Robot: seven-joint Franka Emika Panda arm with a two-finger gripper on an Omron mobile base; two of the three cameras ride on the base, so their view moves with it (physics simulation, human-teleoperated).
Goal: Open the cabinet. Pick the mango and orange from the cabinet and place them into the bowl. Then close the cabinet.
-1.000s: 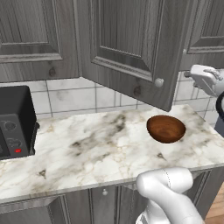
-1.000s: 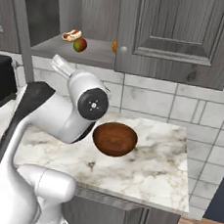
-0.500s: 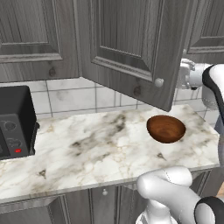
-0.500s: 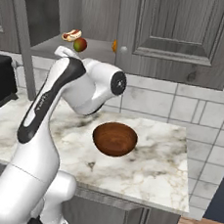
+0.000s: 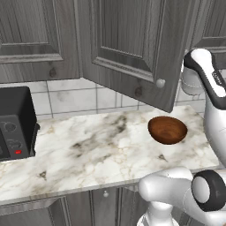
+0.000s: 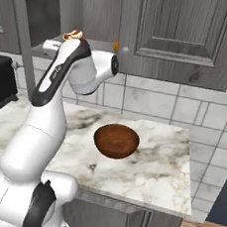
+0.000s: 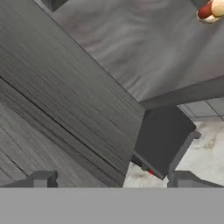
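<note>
**Inspector:** Status of the cabinet point(image 5: 132, 48)?

**Assistant:** One of its tall doors stands swung out over the counter point(image 5: 88, 145), the round silver knob point(image 5: 160, 82) at its free edge. It is only partly open, so the first step reads as not yet done. In the right base view the interior is exposed, with a grey shelf point(image 6: 101, 45) across it.

**Inspector:** The fruit?

**Assistant:** Neither has been moved, by my judgement. A red-and-pale hot dog shows on the shelf just above the arm's upper link point(image 6: 73, 34); the mango is hidden behind the arm. A sliver of bright orange point(image 6: 116, 46) sits further along the same shelf, beside the door edge, and is most likely the orange.

**Inspector:** And the bowl point(image 5: 167, 129)?

**Assistant:** Glossy, dark reddish-brown, shallow, empty. It rests on the marble counter below the open door, well apart from the black microwave point(image 5: 15, 123) at the far end.

**Inspector:** The gripper point(image 7: 109, 180)?

**Assistant:** Fingers spread wide, nothing between them. The hand view looks across the cabinet's grey wood-grain surfaces, with the hot dog point(image 7: 209, 10) at a corner.

**Inspector:** Outstanding?

**Assistant:** Opening the door wider, both picks, both placements, then closing the door.
</note>
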